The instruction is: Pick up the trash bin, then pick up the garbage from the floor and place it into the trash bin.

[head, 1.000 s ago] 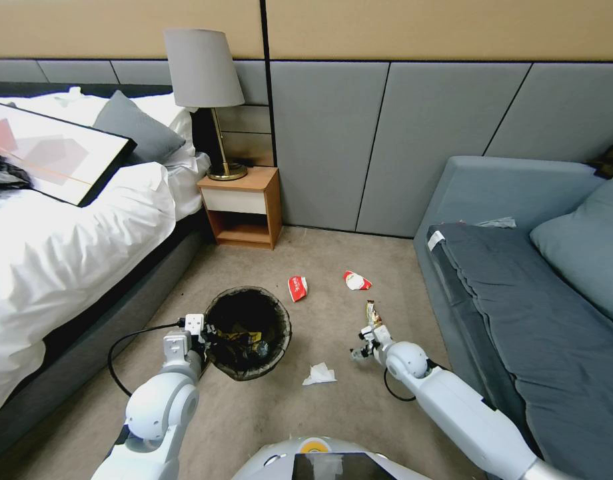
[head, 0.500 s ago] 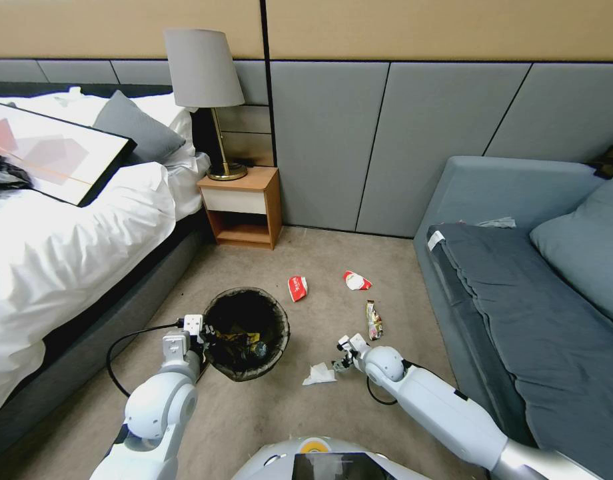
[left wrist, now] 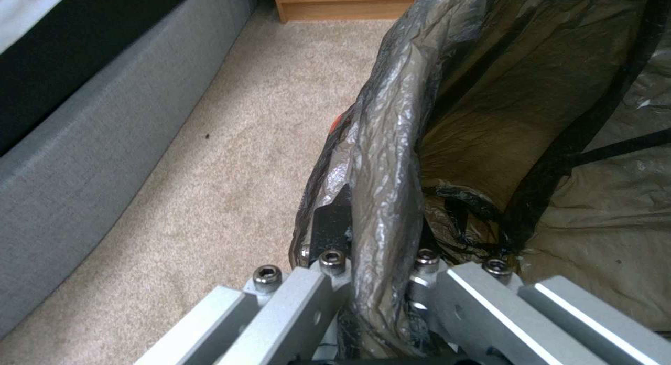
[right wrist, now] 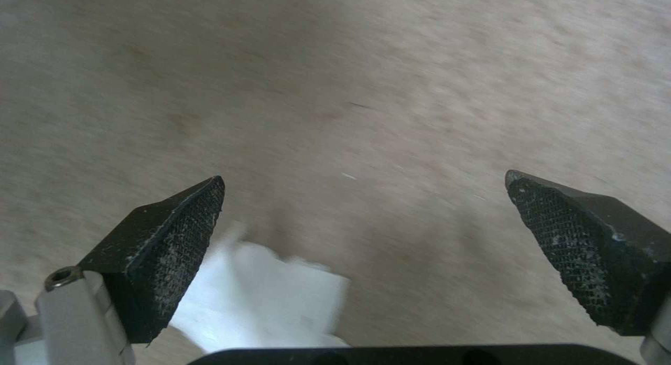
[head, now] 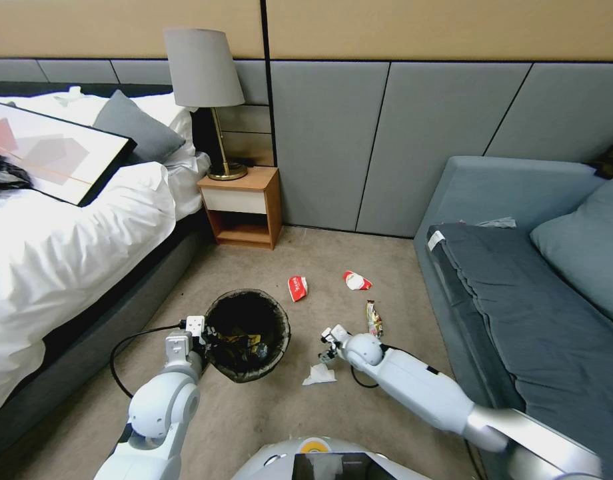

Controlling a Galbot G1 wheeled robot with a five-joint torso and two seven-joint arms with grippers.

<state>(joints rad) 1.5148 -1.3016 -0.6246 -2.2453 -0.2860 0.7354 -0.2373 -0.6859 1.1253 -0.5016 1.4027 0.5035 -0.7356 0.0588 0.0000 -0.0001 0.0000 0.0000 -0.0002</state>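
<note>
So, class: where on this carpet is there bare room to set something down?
Bare carpet lies between the wooden nightstand and the black-lined round trash bin, and along the grey sofa. Crowded: red packets, crumpled white paper under the right gripper.

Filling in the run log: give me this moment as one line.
left claw: shut on trash bin rim | right claw: open, above crumpled white paper | floor: two red-and-white packets, snack wrapper

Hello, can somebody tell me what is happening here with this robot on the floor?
The robot is tidying litter from the carpet. Its left gripper is clamped on the rim of the trash bin. Its right gripper, jaws open, hovers above a crumpled white paper. Two red-and-white packets and a snack wrapper lie on the carpet.
</note>
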